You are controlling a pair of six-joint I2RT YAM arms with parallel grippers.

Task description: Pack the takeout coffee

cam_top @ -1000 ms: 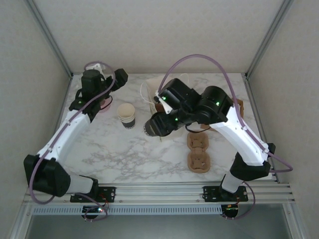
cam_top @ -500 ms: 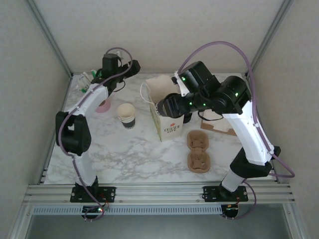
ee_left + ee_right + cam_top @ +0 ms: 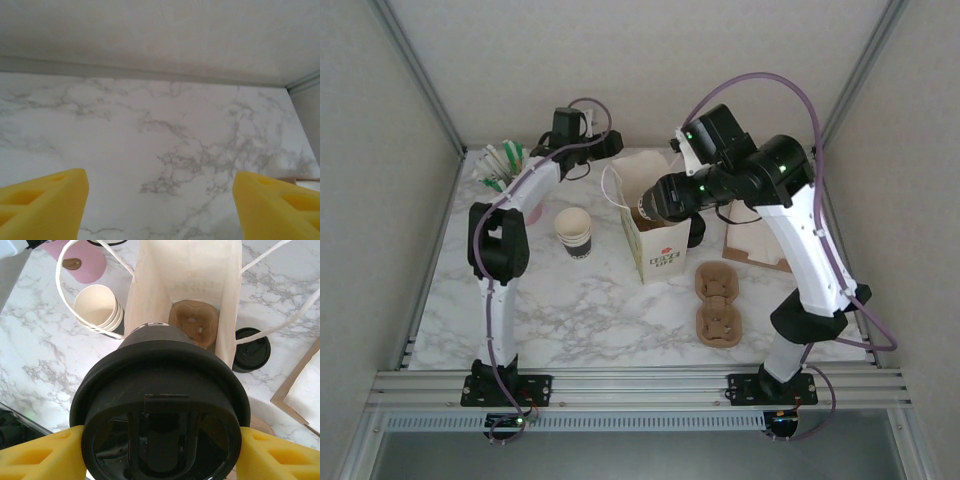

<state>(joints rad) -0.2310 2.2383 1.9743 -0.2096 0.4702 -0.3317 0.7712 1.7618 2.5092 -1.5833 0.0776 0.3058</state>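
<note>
Coffee: the takeout coffee (image 3: 160, 440) hangs above the open mouth of the paper bag (image 3: 150, 295), near the table's middle.
Axis: its black lid faces the wrist camera and its base points at the bag. The long axis runs down toward the mouth, tilted, as the top view shows.
Right gripper (image 3: 160, 457): yellow fingers pinch the cup from both sides.
Left gripper (image 3: 160, 205): fingers spread, nothing between them, above bare marble by the far wall.
Surface: white, grey-veined marble table (image 3: 570, 300).
Room: beige walls (image 3: 620, 60), metal corner posts.
</note>
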